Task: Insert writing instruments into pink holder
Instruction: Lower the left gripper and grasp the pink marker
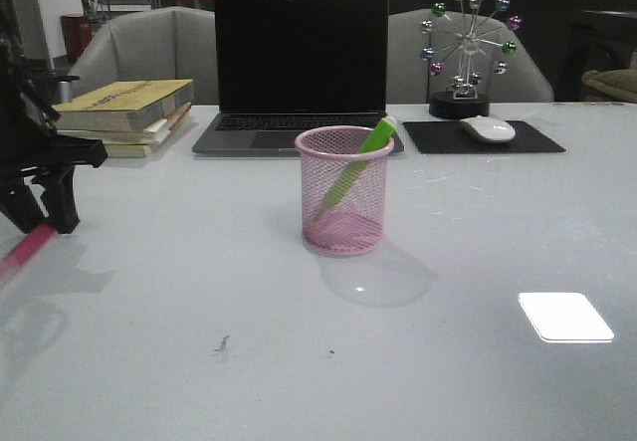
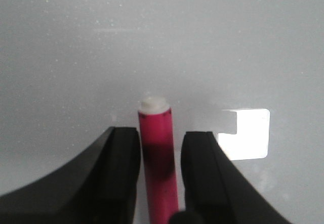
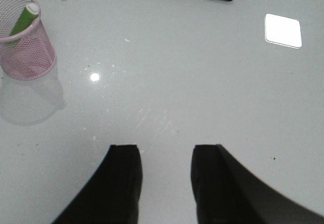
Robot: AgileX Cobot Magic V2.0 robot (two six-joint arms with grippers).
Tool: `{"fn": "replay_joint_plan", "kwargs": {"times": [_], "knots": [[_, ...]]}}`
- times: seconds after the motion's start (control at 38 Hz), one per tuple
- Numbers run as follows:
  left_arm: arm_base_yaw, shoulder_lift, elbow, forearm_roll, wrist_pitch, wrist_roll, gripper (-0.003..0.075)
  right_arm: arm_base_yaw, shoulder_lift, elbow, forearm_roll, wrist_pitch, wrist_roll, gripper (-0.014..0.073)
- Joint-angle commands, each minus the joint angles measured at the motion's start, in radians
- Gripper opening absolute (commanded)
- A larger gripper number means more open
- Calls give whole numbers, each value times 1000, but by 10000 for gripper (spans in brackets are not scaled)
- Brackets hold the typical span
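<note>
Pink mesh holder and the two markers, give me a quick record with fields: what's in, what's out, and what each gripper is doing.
holder: pink mesh pen cup, upright on the white table, in front of the laptop
in holder: green marker, leaning, its top past the rim
out of holder: pink marker, at the table's left edge
left gripper: fingers either side of the pink marker; grip cannot be confirmed
right gripper: open, empty, above bare table
remaining: pink marker into the cup

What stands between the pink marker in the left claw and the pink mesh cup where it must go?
Nothing visible. The pink marker sits in the left claw at the table's left edge, and only bare white tabletop lies before the pink wire-mesh cup. A green marker already leans inside.
</note>
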Motion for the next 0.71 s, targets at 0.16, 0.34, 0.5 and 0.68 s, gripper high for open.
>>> {"fn": "replay_joint_plan", "kwargs": {"times": [0.16,0.34,0.5,0.68], "knots": [[-4,-34,-28,-16,14,-1,88,-6,-11,-27,-30,-65,0,371],[-4,-34,-30,-18,16,-1,99,-6,-11,-27,-30,-65,0,371],[-21,-61,-69,-29,14,10,99,-6,-11,-27,-30,-65,0,371],[-76,-150,-127,-44,-93,40,99,-6,-11,-27,-30,-65,0,371]]}}
